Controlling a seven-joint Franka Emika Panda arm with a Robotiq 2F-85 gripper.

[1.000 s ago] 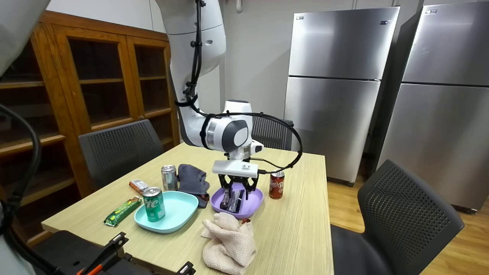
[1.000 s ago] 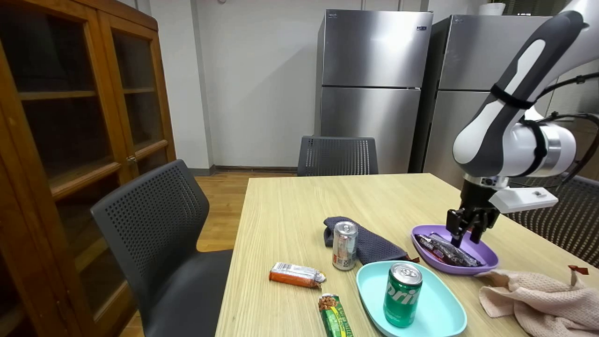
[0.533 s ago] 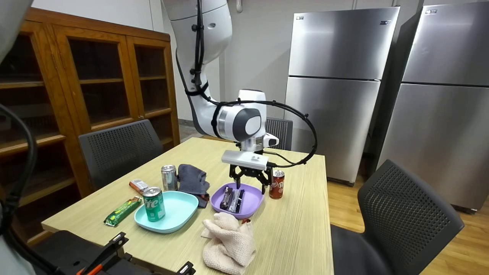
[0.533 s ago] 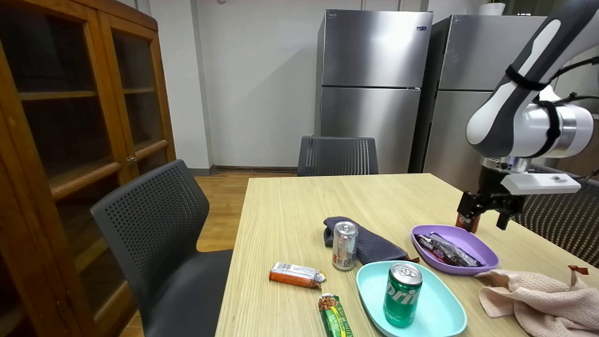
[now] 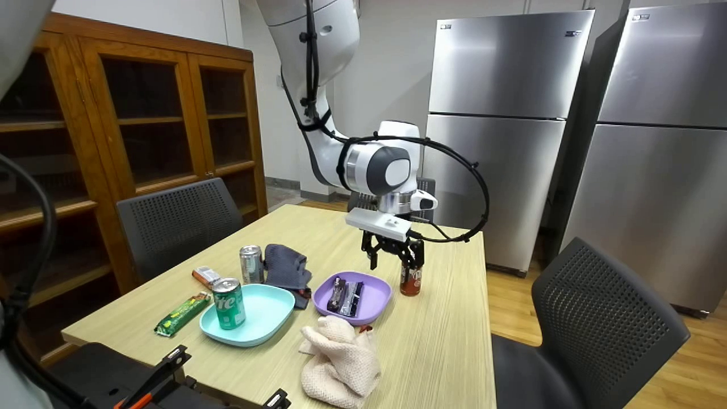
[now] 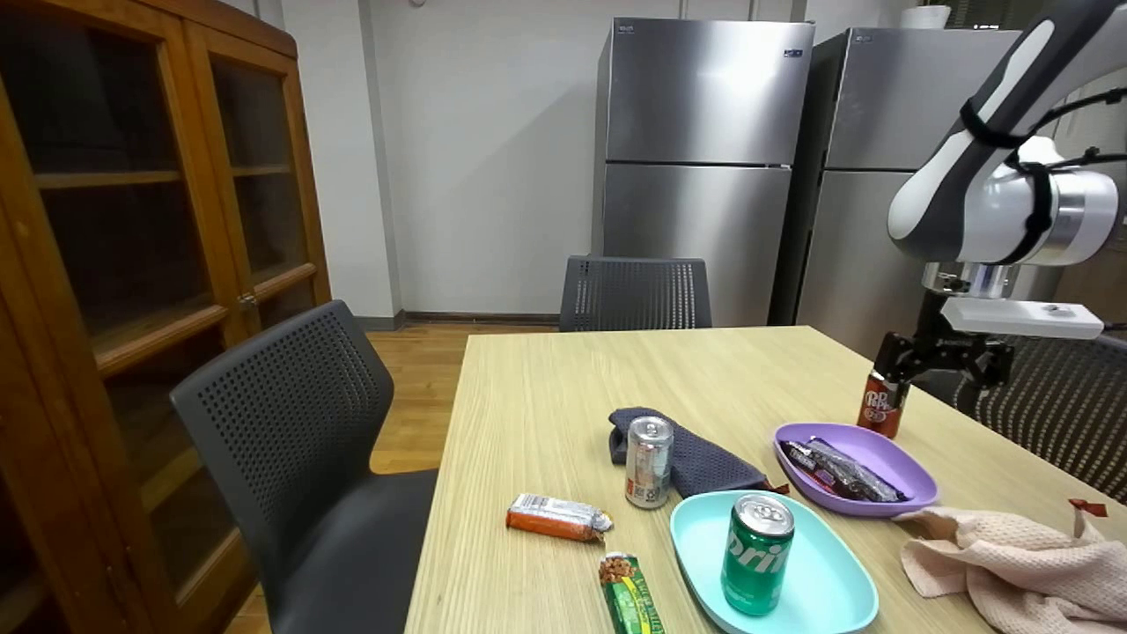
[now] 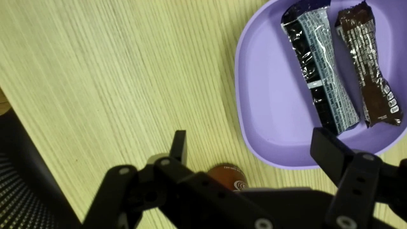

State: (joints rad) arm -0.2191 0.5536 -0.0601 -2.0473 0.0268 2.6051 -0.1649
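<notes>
Dr Pepper can [image 6: 879,414]: red, brand lettering partly legible, upright on the table [image 6: 546,387], just beside the purple dish [image 7: 270,105] — top masked by the gripper [image 7: 248,140] in both exterior views. Jaws spread, only air between. Sprite can [image 6: 759,555]: name readable in part. Wrapped bars [image 7: 321,69] — fine print too small for me.

You have a purple tray [image 7: 276,95] of smooth, matt plastic — glossy, crinkled wrappers [image 7: 319,66] inside it, rough waffle-textured cloth [image 5: 341,366] beside it, wood-grained table [image 5: 437,341] beneath it.
</notes>
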